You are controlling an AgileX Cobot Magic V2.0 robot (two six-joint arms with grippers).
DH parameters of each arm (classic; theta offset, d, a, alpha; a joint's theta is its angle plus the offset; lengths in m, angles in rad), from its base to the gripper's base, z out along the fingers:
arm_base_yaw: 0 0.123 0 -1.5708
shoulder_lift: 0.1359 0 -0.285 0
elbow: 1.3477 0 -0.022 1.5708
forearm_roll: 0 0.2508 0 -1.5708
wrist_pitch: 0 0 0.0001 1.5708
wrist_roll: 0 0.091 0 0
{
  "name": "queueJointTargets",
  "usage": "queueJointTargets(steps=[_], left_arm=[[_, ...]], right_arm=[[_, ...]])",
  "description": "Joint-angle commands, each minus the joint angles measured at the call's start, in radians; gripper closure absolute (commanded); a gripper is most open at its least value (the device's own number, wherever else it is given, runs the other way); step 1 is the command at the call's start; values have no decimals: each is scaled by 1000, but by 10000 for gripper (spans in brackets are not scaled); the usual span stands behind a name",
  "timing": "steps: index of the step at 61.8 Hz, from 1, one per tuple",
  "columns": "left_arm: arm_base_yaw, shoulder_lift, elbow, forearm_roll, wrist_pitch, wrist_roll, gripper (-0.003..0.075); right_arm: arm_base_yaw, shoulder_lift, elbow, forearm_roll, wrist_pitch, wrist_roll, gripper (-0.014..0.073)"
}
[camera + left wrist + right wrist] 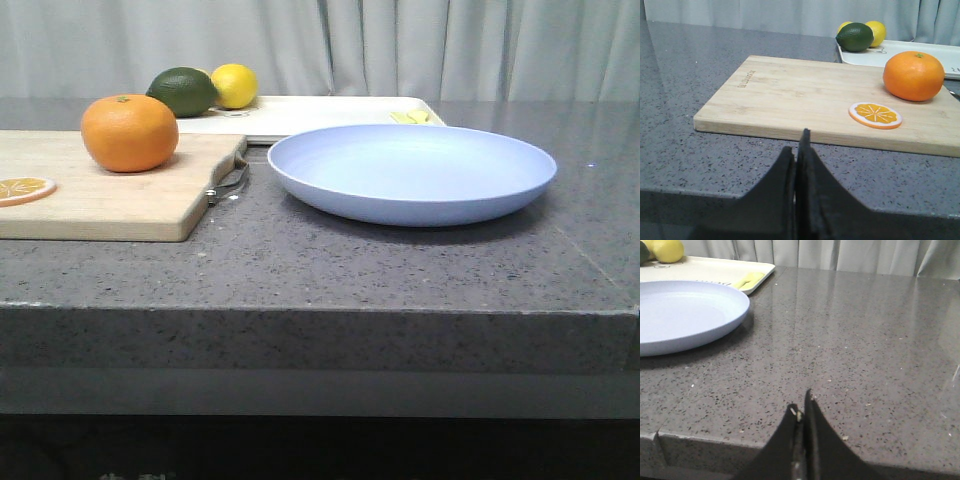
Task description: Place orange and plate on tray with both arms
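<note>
On your far left, the left gripper (796, 150) has its two fingers pressed together and holds nothing; it stays low at the near edge of the counter (400, 270), in front of the cutting board (110, 195). On this wooden board you see a flat orange slice (22, 188) near its front edge. The orange (130, 132) stands on the board further back, toward the right end, close to the metal handle (230, 182). It is upright, with the small green stem on top, and nothing touches it.

Behind the board lies the tray (330, 110), cream-white, at the back of the counter. On its left part rest a dark green fruit (184, 91) and a lemon (234, 85), side by side. A small yellow piece (416, 117) lies near its right corner.

In front of the tray, just to the right of the board handle, you find the plate (410, 172). It sits flat on the counter, empty.

On your right, the right gripper (801, 412) is also fully closed with nothing between the fingers. It is at the near counter edge, well apart from the plate.
</note>
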Motion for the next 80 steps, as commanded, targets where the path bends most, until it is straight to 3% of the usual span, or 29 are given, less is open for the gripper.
queueJointTargets(steps=[1,30,51,66,73,80], left_arm=[[2,-20,7,-8,-88,-8,738],[2,-20,7,-17,-100,-8,738],[2,-20,-13,-22,-395,-8,738],[2,59,-233,-17,-219,-8,738],[2,182,-367,-17,-101,-8,738],[2,321,-445,-7,-80,0,738]], right_arm=[[-5,-22,-5,-9,-77,-10,654],[-5,-22,-5,-9,-87,-10,654],[-4,-22,-77,-9,-110,-9,654],[-4,57,-314,-9,-43,-9,654],[-4,201,-456,1,19,-9,654],[-4,354,-578,1,66,-9,654]])
